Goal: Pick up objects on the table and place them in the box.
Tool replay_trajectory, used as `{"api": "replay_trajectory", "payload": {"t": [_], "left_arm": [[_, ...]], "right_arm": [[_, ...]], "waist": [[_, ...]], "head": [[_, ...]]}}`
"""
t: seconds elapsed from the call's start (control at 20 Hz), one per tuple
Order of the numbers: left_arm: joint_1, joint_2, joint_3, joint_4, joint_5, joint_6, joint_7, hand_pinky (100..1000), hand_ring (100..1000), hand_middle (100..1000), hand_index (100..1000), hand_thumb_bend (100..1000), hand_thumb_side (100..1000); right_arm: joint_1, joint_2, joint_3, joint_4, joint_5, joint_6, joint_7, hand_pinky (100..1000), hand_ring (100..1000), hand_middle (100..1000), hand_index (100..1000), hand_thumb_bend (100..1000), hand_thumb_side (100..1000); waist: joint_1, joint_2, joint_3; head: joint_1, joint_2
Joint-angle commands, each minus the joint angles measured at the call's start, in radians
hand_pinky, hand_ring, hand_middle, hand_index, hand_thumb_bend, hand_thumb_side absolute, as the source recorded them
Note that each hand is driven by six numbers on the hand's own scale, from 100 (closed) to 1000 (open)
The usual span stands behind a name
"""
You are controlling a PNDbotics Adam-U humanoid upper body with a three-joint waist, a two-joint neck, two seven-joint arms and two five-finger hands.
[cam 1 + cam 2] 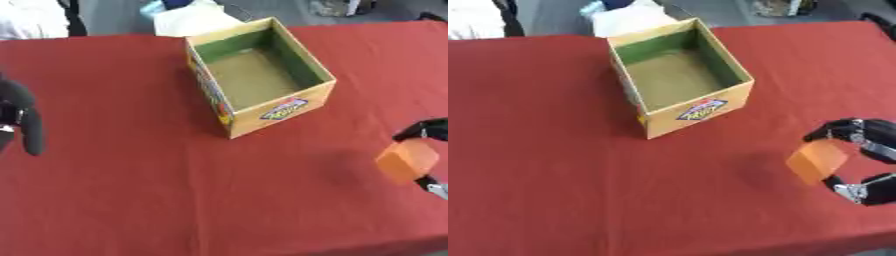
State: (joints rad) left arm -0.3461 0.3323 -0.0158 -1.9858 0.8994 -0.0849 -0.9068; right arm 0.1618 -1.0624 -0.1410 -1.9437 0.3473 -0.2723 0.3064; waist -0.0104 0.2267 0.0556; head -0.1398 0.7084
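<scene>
Your left hand [19, 117] hangs idle at the left edge of the left eye view, over the red tablecloth [131, 190], fingers tilted upward and out of view, holding nothing. It plays no part in this step as far as you can judge.

Moving right, the box [697, 112] sits toward the far middle of the table, open at the top, and what shows of its inside looks empty. It stands askew to the table edge: its long axis runs from the near side away and slightly to the left, with the short printed wall facing you and to the right.

Further right, near the table's right edge, your right hand [866, 155] has fingers above and thumb below curled round an orange block [815, 160], pinching it between them. The block seems lifted off the cloth, since a faint shadow lies on the cloth to its left. It is tilted, one corner down, and its longer side appears to run up to the right, though that is hard to settle.

So you are in the carry step: the block is picked and not yet in the box. The next move calls for swinging the right hand left and away, over the near wall, levelling the block above the opening, then releasing the fingers.
</scene>
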Motion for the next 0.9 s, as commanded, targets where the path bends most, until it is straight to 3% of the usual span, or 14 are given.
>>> {"api": "replay_trajectory", "payload": {"t": [0.05,0.4,0.9], "left_arm": [[-0.019,0.008,0.002,-0.014,0.007,0.007,0.000,545,805,817,765,100,565],[-0.029,0.002,-0.010,-0.014,0.002,0.018,0.000,544,805,818,765,100,565],[-0.062,-0.003,-0.030,-0.014,0.002,0.024,0.000,543,806,821,765,100,565]], "right_arm": [[-0.050,-0.086,-0.009,0.030,-0.032,-0.002,-0.008,820,871,641,787,100,100],[-0.212,-0.149,0.022,0.131,-0.129,-0.019,0.023,810,872,625,788,100,100],[-0.448,-0.140,0.056,0.329,-0.241,-0.021,0.099,783,863,589,781,100,100]], "waist": [[-0.004,-0.016,0.005],[-0.010,-0.008,0.031],[-0.017,0.016,0.080]], "head": [[-0.013,-0.013],[-0.051,-0.025],[-0.112,-0.046]]}}
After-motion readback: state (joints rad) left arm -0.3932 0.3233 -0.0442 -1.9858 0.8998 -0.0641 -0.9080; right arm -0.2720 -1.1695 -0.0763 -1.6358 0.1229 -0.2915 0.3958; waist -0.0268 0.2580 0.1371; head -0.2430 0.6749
